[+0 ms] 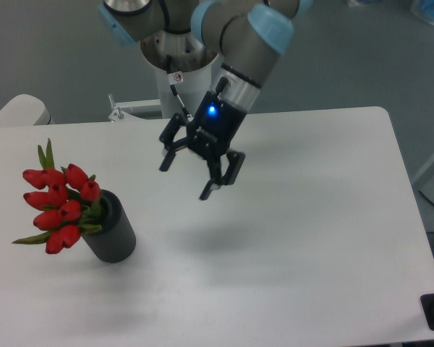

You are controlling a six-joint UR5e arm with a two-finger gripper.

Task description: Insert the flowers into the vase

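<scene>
On the bench (pixel 311 238), the flowers (pixel 58 206) lean out of the vase (pixel 112 231), so their lopsided weight could tip it, while the empty end effector (pixel 190 177) hangs spread apart.

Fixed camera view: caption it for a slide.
Red flowers sit in the dark vase; the open, empty gripper hangs apart, above the table.

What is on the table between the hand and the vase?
Nothing: in the fixed camera view, only bare white table and a faint shadow lie between the open hand and the vase holding the flowers.
</scene>
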